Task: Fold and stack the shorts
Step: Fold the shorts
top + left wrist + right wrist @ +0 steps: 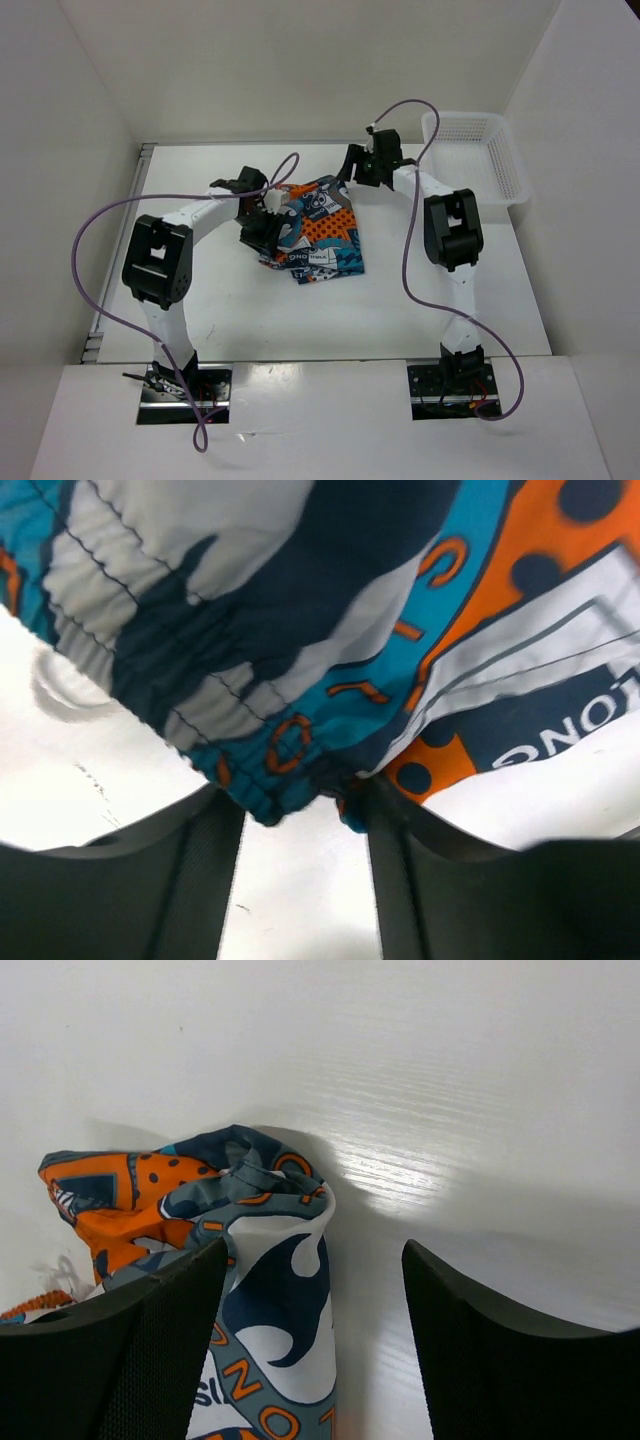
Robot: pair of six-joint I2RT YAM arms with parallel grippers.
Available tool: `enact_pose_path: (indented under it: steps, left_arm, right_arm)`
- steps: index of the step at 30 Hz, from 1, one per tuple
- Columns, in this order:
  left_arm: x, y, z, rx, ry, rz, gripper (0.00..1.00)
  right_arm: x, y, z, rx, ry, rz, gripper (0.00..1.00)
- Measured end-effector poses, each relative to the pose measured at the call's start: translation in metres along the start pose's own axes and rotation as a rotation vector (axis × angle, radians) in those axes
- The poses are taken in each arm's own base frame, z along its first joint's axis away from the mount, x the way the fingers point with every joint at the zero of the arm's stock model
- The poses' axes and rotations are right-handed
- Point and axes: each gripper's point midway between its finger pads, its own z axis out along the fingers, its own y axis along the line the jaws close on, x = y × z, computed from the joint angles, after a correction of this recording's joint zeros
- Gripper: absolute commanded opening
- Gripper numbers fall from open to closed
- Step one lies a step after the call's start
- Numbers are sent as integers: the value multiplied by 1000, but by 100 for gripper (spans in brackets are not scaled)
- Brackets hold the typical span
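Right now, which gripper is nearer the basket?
Right. The right gripper is at the shorts' far corner, left of the basket; the left gripper is at the shorts' left side.

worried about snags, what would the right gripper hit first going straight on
Likely the bunched edge of the shorts, between the open fingers of the right gripper, then the table; depth unclear.

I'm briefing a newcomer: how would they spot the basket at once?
Start at the white table, then go to its far right corner. There sits a white plastic lattice basket, rectangular and open-topped. Its neighbour, the colourful cartoon-print fabric shorts, lies mid-table.
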Motion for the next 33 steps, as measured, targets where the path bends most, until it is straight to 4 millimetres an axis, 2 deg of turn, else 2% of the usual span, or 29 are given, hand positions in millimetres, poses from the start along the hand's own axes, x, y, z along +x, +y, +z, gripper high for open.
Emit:
enact_pose_path:
  steps: [6, 11, 15, 19, 22, 27, 30, 33]
  left_arm:
    - [-26, -2, -15, -7, -71, 20, 73]
    - [-51, 1, -46, -28, -177, 30, 76]
    - [-66, 10, -57, -71, -247, 37, 78]
    - [-81, 22, -47, -112, -270, 37, 77]
    - [-93, 35, -28, -142, -268, 32, 76]
    - [-97, 61, 3, -210, -235, 9, 74]
    - [-99, 76, 8, -233, -232, -13, 74]
    - [-101, 81, 4, -237, -244, -23, 76]
  right_arm:
    - [-9, 8, -18, -39, -12, -83, 77]
    - [-22, 25, -59, -60, -47, -174, 77]
    - [-30, 32, -91, -50, -88, -245, 77]
    - [-22, 28, -107, -29, -87, -289, 77]
    - [-7, 18, -109, -4, -57, -300, 77]
    - [9, 6, -113, 32, -19, -325, 77]
    - [12, 5, -123, 39, -15, -350, 77]
    - [5, 11, -137, 38, -37, -387, 80]
